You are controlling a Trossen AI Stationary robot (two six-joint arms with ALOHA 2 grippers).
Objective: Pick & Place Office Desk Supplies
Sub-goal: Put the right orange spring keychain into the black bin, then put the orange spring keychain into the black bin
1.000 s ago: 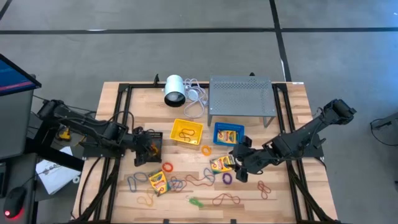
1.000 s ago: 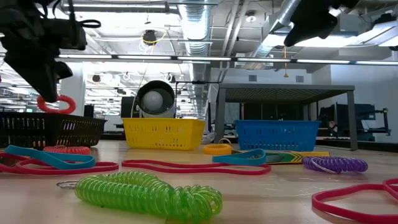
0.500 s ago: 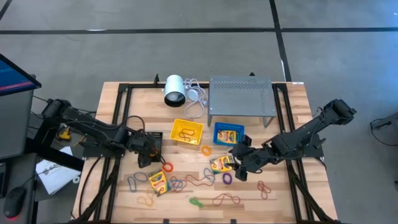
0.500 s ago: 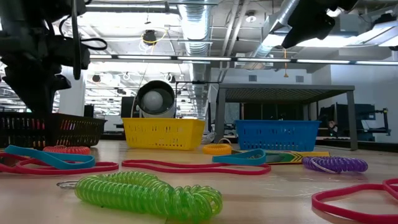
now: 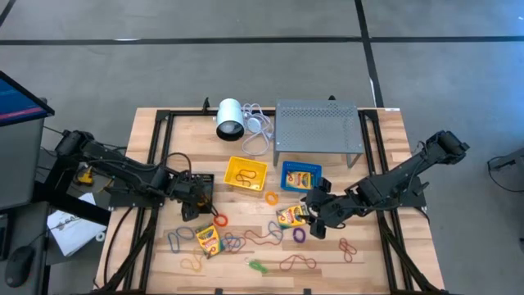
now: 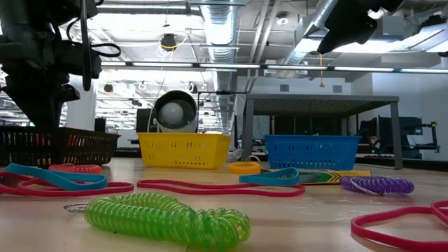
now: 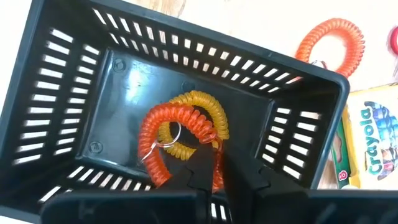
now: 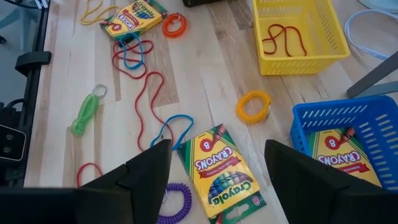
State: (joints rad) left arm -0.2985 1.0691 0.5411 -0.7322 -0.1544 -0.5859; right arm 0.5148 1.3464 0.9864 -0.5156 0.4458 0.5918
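Observation:
My left gripper (image 7: 222,178) reaches down inside the black basket (image 7: 124,74) at the table's left, shut on an orange-red coil ring (image 7: 163,127). A yellow coil ring (image 7: 208,107) lies on the basket's floor under it. In the low view the basket wall (image 6: 63,145) hides the fingers. My right gripper (image 8: 217,180) hangs open above a crayon box (image 8: 219,169) that lies flat on the table, touching nothing. A second orange coil ring (image 5: 220,220) lies on the table just outside the basket. My left gripper pinches one stretch of the orange-red coil's loop (image 7: 217,155) between its two fingers, coming from above and pointing steeply down into the basket. The rest of the loop spreads away from the fingers low in the basket, over the yellow coil.
A yellow basket (image 5: 246,173) with a red band and a blue basket (image 5: 300,176) with a crayon box stand mid-table. Behind them are the grey rack (image 5: 318,131) and white cylinder (image 5: 229,119). Rubber bands, a green coil (image 5: 258,267), a purple coil (image 5: 300,234) and another crayon box (image 5: 208,240) lie near the front.
My left gripper has sunk from above the black basket down into it, carrying the orange-red coil, which hung clear above the rim before and now sits inside the basket. Since half a second ago it has kept still.

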